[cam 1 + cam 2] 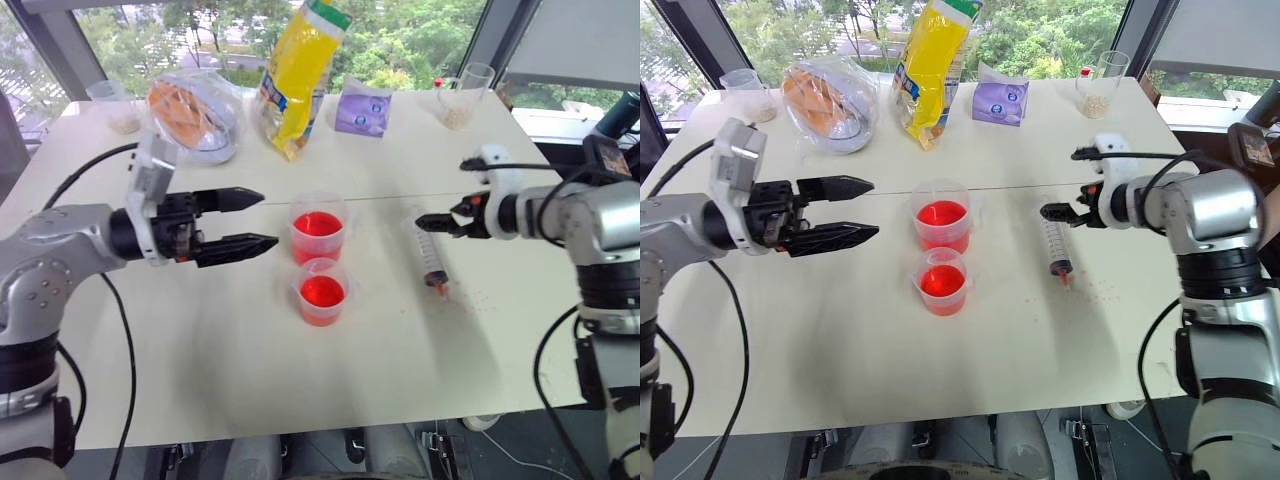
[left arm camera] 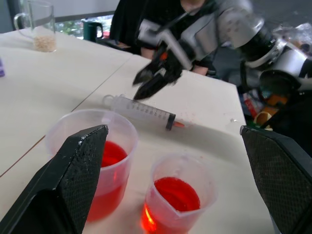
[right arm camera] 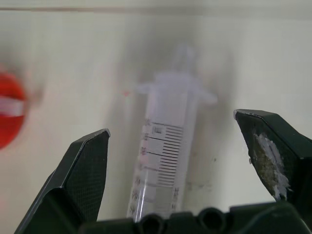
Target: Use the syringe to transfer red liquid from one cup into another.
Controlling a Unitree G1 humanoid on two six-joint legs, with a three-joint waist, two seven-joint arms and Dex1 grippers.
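Large clear plastic syringe lies flat on white table, black graduation marks, digits unreadable, right of two clear cups of red liquid. Right gripper above it, jaws spread, empty. Left gripper jaws spread. Yellow bag, purple pouch behind.

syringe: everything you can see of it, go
The syringe is clear plastic with black graduation marks on the barrel, a flanged end and a narrow red-stained tip. It lies flat on the white table, to the right of the two cups of red liquid, tip towards the robot and flanged end away. Small red specks dot the table by the tip. The right gripper hangs just above its flanged end with jaws open, not gripping it.
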